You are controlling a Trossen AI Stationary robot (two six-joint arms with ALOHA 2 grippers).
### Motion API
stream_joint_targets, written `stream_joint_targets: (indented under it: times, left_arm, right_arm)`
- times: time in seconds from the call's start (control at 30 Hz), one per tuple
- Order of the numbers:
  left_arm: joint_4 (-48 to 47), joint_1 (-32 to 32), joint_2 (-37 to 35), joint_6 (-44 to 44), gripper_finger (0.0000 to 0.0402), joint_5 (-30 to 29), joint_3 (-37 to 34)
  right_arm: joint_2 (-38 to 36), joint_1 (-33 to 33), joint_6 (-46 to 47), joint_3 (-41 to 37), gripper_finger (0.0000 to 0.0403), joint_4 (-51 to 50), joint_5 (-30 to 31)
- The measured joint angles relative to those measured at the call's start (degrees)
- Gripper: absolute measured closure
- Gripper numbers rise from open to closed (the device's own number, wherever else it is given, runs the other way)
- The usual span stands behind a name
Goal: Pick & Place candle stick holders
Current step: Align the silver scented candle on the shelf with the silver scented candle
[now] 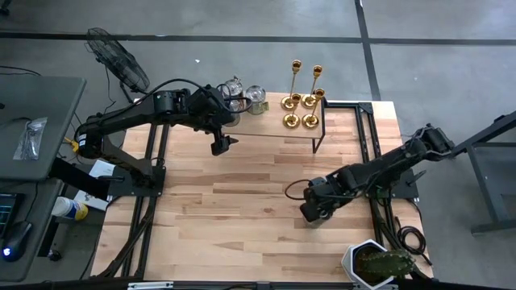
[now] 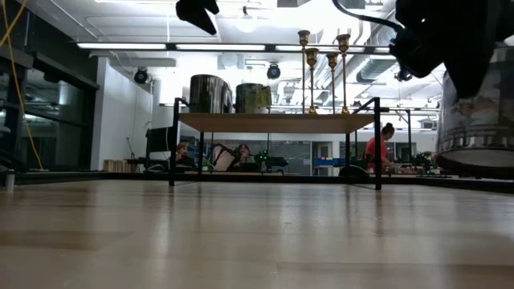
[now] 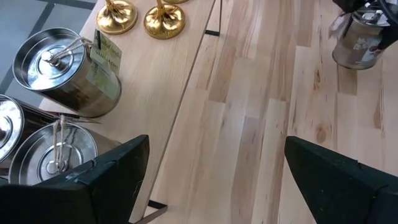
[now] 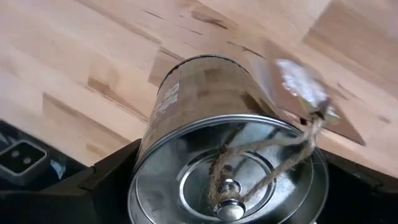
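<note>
Candle stick holders (image 1: 302, 101) stand untouched on the shelf (image 1: 266, 125), ahead of the left gripper (image 1: 230, 142), whose fingers are spread wide and empty beside the silver jars (image 1: 244, 98). Right gripper (image 1: 316, 211) is clamped on a lidded tin (image 4: 230, 168) low over the table (image 1: 242, 217), well apart. Suggest the left reaches over, fingers straddling one thin stem above its base, and avoids clipping neighbours.

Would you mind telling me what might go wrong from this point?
The right gripper holds a lidded metal jar, not a candle stick holder, so the task's items may go untouched. The four candle stick holders stand close together on the raised shelf; grasping one could topple its neighbours. The open left gripper hovers beside the shelf jars and might nudge them.
</note>
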Motion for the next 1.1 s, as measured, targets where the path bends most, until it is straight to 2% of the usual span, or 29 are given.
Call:
stream_joint_targets:
  times: [0.23,0.63,0.87,1.1]
  left_arm:
    - [0.0,0.0,0.0,-1.0,0.0036,0.0,0.0]
    - [0.7,0.0,0.0,-2.6,0.0036,0.4,0.0]
    - [5.0,0.0,0.0,-4.9,0.0036,5.6,0.0]
    - [9.2,-0.1,0.1,-6.5,0.0036,9.0,0.0]
  right_arm:
    - [0.0,-3.3,-10.0,2.5,0.0053,-0.3,-0.3]
    - [0.0,-6.1,-25.9,17.6,0.0053,-12.8,2.6]
    - [0.0,-7.6,-35.6,26.7,0.0053,-20.3,5.2]
    - [0.1,-9.5,-43.0,33.8,0.0054,-26.1,5.0]
